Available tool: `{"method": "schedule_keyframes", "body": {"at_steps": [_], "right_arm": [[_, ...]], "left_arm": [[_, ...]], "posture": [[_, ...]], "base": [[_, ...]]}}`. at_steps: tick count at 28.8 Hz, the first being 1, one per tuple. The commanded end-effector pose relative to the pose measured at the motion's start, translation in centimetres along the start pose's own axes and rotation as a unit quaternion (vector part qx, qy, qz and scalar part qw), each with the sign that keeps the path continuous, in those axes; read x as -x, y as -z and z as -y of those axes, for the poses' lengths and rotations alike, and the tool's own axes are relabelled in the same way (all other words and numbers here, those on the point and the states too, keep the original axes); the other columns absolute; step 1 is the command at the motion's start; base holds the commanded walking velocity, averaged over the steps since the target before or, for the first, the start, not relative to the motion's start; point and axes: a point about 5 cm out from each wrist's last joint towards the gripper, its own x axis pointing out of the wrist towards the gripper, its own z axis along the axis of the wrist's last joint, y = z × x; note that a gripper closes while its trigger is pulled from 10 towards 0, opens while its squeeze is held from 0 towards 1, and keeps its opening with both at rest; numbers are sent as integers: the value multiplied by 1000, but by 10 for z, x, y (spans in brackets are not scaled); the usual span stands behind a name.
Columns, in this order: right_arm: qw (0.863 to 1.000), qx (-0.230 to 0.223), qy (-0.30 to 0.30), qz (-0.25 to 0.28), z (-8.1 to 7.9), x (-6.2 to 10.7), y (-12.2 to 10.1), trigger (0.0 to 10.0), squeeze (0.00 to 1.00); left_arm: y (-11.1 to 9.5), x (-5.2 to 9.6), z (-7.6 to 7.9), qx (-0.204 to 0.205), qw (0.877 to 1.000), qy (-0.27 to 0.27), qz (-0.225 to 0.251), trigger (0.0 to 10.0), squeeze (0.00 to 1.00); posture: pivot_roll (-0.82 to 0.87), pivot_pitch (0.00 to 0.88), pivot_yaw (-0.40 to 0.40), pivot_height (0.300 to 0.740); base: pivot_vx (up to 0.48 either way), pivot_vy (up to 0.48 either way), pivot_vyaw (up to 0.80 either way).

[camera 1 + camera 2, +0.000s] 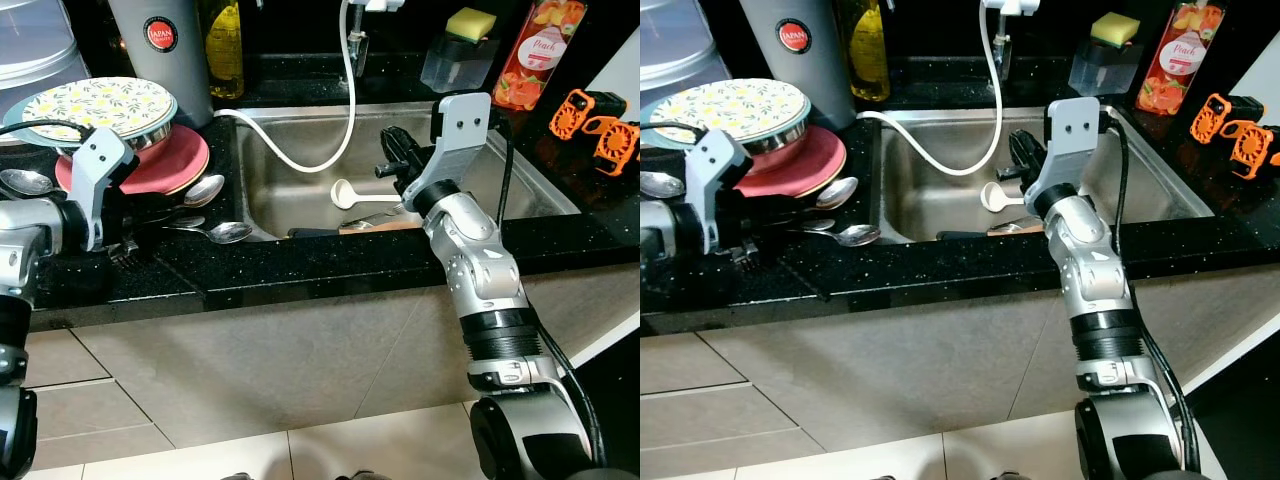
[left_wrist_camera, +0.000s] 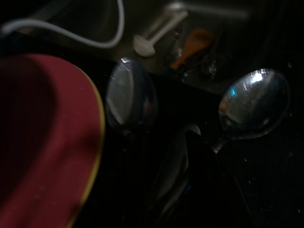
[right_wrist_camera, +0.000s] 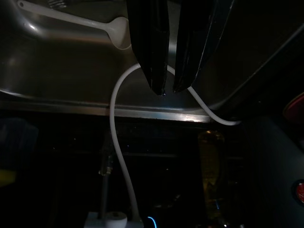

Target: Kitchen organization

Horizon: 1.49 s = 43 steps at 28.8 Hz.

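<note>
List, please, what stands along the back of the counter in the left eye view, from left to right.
Grey canister → yellow oil bottle → sponge holder with yellow sponge → peach soap bottle → orange tools.

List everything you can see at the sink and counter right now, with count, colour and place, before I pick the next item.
Sink: 1, steel, set in the black counter.
Hose: 1, white, looping from the tap into the sink.
Ladle: 1, white, on the sink floor.
Spoons: 3 or more, silver, on the counter left of the sink.
Red plate: 1, under the bowl and patterned plate.
Patterned plate: 1, yellow-flowered, top of the stack.
Grey canister: 1, behind the stack.
Oil bottle: 1, yellow, back ledge.
Sponge: 1, yellow, on a clear dispenser.
Peach bottle: 1, back right.
Orange clips: 2, right counter.
Left gripper: by the spoons.
Right gripper: fingers together, over the sink.
</note>
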Motion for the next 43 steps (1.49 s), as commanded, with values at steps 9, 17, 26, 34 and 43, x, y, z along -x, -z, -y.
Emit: {"method": "schedule_keyframes", "body": {"at_steps": [9,17,26,34,43], "right_arm": [[1000,-2,8,2,3,1,-2,10000,0],[1000,0,6,1,3,1,-3,10000,0],[1000,1,2,3,2,-1,-4,10000,0],[1000,2,1,4,2,-2,-5,10000,0],[1000,-2,-2,3,1,-3,-3,10000,0]], "left_arm": [[37,2,-1,-18,995,-14,-102,8549,0],[37,3,-5,-15,995,-24,-96,0,0],[31,1,-5,-16,997,-23,-67,0,0],[8,1,-5,-29,999,-23,-2,0,0],[-13,14,-21,-73,996,-43,-21,10000,1000]], "posture": [[125,30,-19,740],[127,23,-27,740],[127,12,-33,740],[126,9,-33,740],[139,17,-36,740]], "base": [[0,0,0],[0,0,0],[0,0,0],[0,0,0],[0,0,0]]}}
